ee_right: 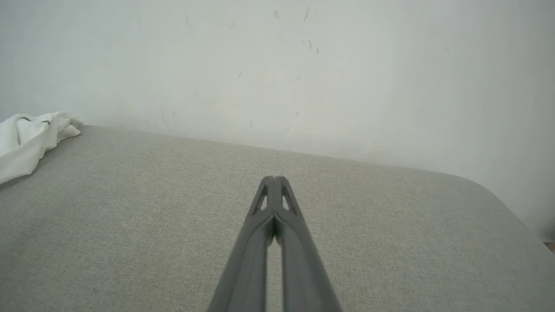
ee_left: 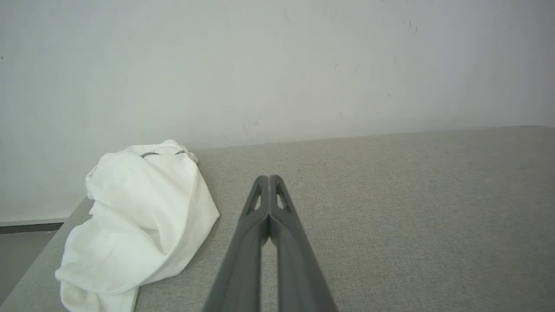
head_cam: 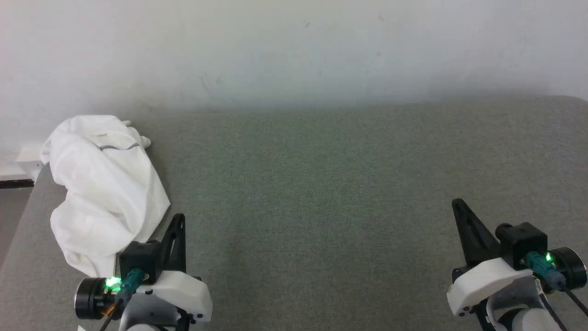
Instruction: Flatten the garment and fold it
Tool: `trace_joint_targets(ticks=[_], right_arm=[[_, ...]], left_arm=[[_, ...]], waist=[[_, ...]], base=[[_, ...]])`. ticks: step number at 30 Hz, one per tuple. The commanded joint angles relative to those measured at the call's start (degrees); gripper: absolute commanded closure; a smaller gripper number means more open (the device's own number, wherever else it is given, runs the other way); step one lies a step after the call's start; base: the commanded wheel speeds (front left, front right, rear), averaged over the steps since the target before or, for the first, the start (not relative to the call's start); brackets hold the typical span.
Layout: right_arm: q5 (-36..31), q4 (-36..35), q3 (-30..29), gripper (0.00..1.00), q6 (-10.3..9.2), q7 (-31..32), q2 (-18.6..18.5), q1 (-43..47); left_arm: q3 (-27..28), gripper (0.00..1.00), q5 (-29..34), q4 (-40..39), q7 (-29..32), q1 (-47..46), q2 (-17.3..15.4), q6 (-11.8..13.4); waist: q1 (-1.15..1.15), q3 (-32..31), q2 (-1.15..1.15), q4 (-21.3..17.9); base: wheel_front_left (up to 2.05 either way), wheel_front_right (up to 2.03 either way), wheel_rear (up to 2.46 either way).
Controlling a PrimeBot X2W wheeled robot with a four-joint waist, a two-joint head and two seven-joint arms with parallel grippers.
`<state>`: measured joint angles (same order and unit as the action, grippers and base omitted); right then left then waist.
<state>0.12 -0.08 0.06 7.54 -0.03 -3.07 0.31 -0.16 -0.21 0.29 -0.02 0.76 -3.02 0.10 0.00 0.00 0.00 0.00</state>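
Nearest, at the lower left of the head view, the left gripper (head_cam: pixel 179 218) points up the picture with its two dark fingers pressed tight together and nothing between them. Its own wrist view shows the tips meeting above the grey cloth. At the lower right, the right gripper (head_cam: pixel 456 202) is pinched closed in the same way and holds nothing. Its fingers lean a little to the left, and it sits well apart from the left one. Both are above a table (head_cam: pixel 321 193) covered in grey-green woven fabric.

Just beside the left gripper, on its left and reaching farther back, lies the shirt (head_cam: pixel 105 193). It is a white, thin, crumpled heap bunched along the table's left edge, neither spread out nor folded. Its near end comes close to the gripper's body; whether they touch I cannot tell. Toward the far end of the heap a short dark zigzag seam (head_cam: pixel 117 147) runs across a fold.

Behind the table stands a pale wall (head_cam: pixel 294 46) with a few faint marks
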Motion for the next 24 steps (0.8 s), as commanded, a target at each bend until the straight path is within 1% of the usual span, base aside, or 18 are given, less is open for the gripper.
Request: trace_joint_targets(ticks=[1,19,20,24], right_arm=[[-0.1,0.1,-0.1,1.0,-0.05,0.0,0.2,-0.3],[-0.1,0.1,-0.1,1.0,-0.05,0.0,0.2,-0.3],[0.0,0.0,0.0,0.0,0.0,0.0,0.0,0.0],[0.3,0.2,0.0,0.0,0.0,-0.3,0.0,0.0]], left_arm=[[0.2,1.0,0.2,-0.3,0.0,-0.8,0.1,-0.1],[0.2,1.0,0.2,-0.3,0.0,-0.8,0.1,-0.1],[0.0,0.0,0.0,0.0,0.0,0.0,0.0,0.0],[-0.3,0.0,-0.4,0.3,-0.3,-0.1,0.0,-0.1]], waist=[[0.0,0.0,0.0,0.0],[0.0,0.0,0.0,0.0],[0.0,0.0,0.0,0.0],[0.0,0.0,0.0,0.0]], base=[[0.0,0.0,0.0],[0.0,0.0,0.0],[0.0,0.0,0.0],[0.0,0.0,0.0]])
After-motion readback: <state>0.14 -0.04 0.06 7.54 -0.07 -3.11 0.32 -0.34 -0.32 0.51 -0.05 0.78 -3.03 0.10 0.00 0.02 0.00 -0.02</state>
